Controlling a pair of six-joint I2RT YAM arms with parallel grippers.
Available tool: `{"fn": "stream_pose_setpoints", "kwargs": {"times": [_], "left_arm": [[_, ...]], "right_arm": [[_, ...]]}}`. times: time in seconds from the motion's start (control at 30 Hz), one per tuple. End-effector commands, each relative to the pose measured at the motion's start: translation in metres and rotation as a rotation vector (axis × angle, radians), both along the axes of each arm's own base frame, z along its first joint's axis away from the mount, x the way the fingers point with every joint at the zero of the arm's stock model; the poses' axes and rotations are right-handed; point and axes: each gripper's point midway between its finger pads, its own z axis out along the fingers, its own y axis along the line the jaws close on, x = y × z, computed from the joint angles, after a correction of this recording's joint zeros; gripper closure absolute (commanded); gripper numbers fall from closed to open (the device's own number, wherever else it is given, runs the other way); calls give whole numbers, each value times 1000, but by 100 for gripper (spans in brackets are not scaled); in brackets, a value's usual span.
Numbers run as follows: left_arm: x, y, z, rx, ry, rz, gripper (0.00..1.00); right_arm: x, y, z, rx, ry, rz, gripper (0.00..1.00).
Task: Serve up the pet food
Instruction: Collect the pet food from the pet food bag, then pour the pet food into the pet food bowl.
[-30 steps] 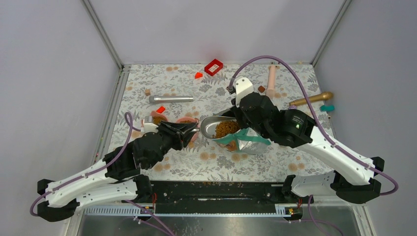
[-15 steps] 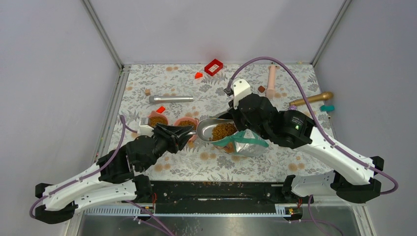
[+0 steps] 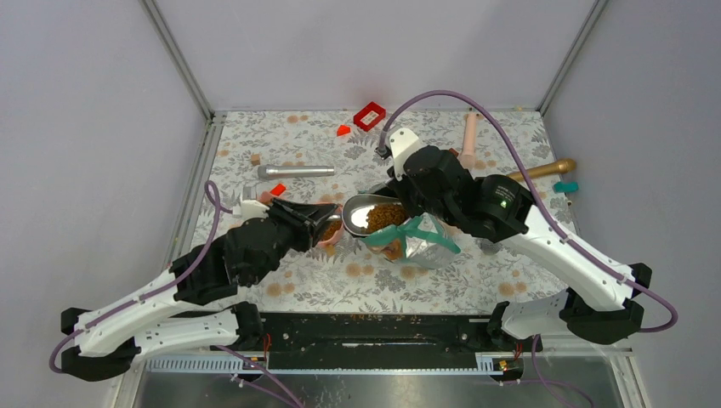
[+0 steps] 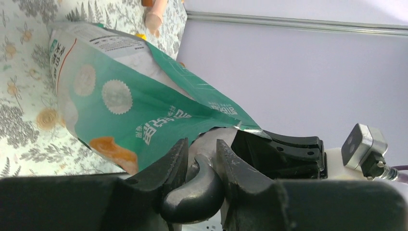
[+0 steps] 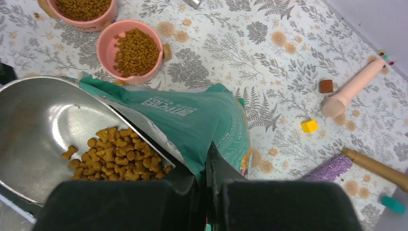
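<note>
My left gripper [image 3: 333, 223] is shut on the hooked handle [image 4: 202, 180] of a metal scoop [image 3: 361, 212]; its fingers show in the left wrist view [image 4: 199, 147]. The scoop holds brown kibble [image 5: 115, 154] and sits at the mouth of the teal-green and white pouch [image 3: 417, 242]. My right gripper [image 5: 204, 161] is shut on the pouch's teal top edge [image 5: 192, 115] and holds it open. Two pink bowls [image 5: 136, 50] [image 5: 84, 12] hold kibble just left of the scoop. In the top view my left arm covers most of them.
At the back lie a silver cylinder [image 3: 296, 171], a red block [image 3: 369, 115], a red wedge [image 3: 343, 130] and a pink peg [image 3: 468, 140]. A wooden rod [image 3: 537, 171] and a teal piece [image 3: 565, 186] lie at the right. A yellow cube [image 5: 309, 126] sits near the pouch.
The scoop with kibble, the pouch and both grippers are in about the same place as before. My left arm now covers the pink bowls in the top view.
</note>
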Motion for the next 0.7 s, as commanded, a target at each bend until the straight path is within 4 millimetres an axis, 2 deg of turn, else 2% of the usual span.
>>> {"fn": "stream_pose_setpoints", "kwargs": {"times": [0.0, 0.13, 0.3, 0.67], "left_arm": [[18, 3, 69, -84, -130, 80, 100], [20, 0, 74, -79, -135, 86, 100], [19, 13, 74, -112, -115, 121, 100], [15, 51, 76, -99, -85, 205, 100]], "right_arm": [[7, 38, 86, 288, -147, 66, 100], [17, 25, 85, 272, -180, -16, 100], [26, 3, 82, 230, -219, -123, 100], [24, -5, 66, 192, -213, -131, 100]]}}
